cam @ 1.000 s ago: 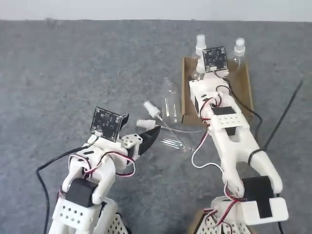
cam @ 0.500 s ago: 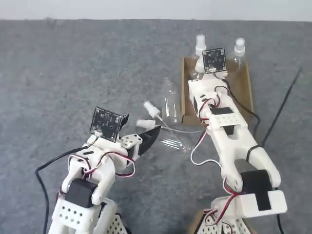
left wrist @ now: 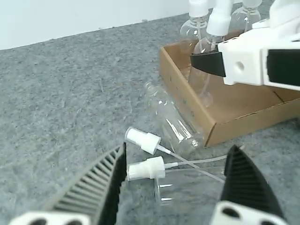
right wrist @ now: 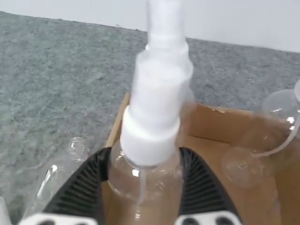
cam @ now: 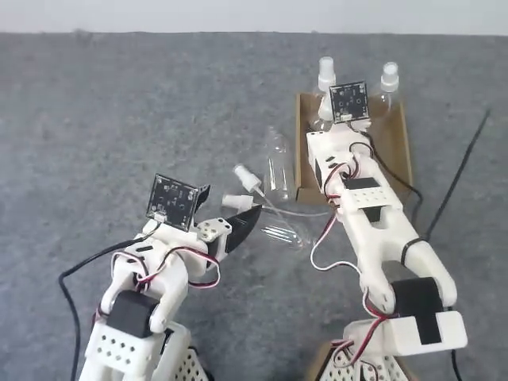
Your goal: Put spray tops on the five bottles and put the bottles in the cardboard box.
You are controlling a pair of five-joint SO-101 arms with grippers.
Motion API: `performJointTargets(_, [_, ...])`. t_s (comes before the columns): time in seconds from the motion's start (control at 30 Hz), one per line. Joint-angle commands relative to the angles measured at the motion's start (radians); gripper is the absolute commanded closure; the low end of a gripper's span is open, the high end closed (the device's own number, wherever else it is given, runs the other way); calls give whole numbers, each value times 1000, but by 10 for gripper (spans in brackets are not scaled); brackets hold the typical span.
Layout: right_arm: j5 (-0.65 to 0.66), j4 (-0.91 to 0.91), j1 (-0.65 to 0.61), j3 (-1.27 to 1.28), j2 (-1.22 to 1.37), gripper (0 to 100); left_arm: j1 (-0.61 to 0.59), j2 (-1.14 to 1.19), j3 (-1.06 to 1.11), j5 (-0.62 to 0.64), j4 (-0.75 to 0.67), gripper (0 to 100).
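Observation:
A flat cardboard box (cam: 394, 151) lies at the far right. Two capped bottles (cam: 326, 75) (cam: 389, 79) stand at its far edge. My right gripper (right wrist: 144, 157) is over the box, shut on a third clear bottle (right wrist: 140, 183) just below its white spray top (right wrist: 157, 108); its black finger (left wrist: 208, 64) shows in the left wrist view. Two uncapped bottles lie on the table, one against the box (cam: 278, 163), the other nearer me (cam: 290, 228). Two loose spray tops (cam: 248, 178) (cam: 238, 200) lie beside them. My left gripper (cam: 226, 208) stands open just short of the nearer spray top (left wrist: 146, 168).
Grey carpet-like table surface (cam: 119, 119) spreads wide to the left. The box's left wall (left wrist: 234, 124) stands between the lying bottles and the bottles inside. A black cable (cam: 460, 182) runs right of the box.
The right arm has shifted a little over the box, its elbow rising, with the bottle still in its gripper. The left arm has kept still.

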Motion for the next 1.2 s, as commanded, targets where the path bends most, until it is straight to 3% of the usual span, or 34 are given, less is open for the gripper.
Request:
performJointTargets(0.0, [5,-5,-10,2,-12,987,-6,-18,-10,-6,-3,688])
performJointTargets(0.17, [5,1,-10,3,-12,880,-6,-18,-10,-6,-5,688])
performJointTargets(0.4, [5,1,-13,3,-12,850,-6,-18,-10,-6,-6,688])
performJointTargets(0.67, [6,2,-33,3,-12,749,-6,-18,-10,-6,-6,688])
performJointTargets(1.0, [6,7,-31,-3,-48,735,-6,-18,-10,-6,-6,688])
performJointTargets(1.17, [-2,211,-33,-37,-220,735,-6,-18,-10,-6,-6,688])
